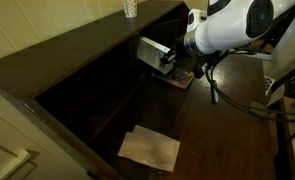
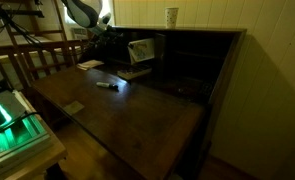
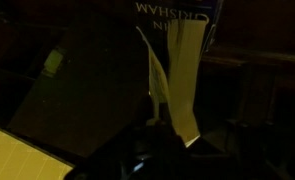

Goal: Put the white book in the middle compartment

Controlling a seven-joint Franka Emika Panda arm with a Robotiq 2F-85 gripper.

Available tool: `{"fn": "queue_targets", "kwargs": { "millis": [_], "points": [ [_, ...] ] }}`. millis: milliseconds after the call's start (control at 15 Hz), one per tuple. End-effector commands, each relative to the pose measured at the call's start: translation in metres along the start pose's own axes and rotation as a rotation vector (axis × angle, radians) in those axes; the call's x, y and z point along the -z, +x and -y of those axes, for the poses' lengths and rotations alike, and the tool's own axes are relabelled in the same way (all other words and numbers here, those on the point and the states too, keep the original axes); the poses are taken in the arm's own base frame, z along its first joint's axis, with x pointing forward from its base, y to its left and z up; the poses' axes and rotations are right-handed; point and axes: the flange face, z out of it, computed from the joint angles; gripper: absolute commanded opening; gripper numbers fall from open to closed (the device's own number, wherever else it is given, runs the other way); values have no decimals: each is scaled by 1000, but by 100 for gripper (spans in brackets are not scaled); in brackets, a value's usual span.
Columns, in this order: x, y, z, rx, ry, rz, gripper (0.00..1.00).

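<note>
The book is thick and gripped by one edge only. In the wrist view its pages fan apart, with one leaf peeling away from the block, and that is where trouble would likely start. A loose leaf could catch on a divider as the book goes in, and then fold or drag the book askew. With so narrow a hold it could also pivot or slide out if it bumps wood. It hangs clear of the desk, roughly upright, in front of the shelf near its middle. The middle compartment is straight ahead, so a straight push from here would probably put it in the right bay. The book juts out from between the fingers of the gripper, which look clamped on its side edge near the upper corner, though the wrist view is too dark to show the pads themselves. A dark book lies on the desk just below, and a low sideways sweep could knock it.
</note>
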Motion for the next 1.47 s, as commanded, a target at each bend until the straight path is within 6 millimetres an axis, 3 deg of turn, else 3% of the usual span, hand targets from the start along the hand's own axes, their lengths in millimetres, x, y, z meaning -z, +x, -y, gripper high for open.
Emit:
{"fn": "queue_targets", "kwargs": {
  "millis": [0,733,1133,1200,1400],
  "points": [
    [-22,9,-2,-12,37,-25,7],
    [-71,34,32,33,169,-101,7],
    [-91,39,47,27,218,-136,7],
    [-90,47,56,20,219,-135,7],
    [-96,47,56,6,218,-135,7]
  ]
}}
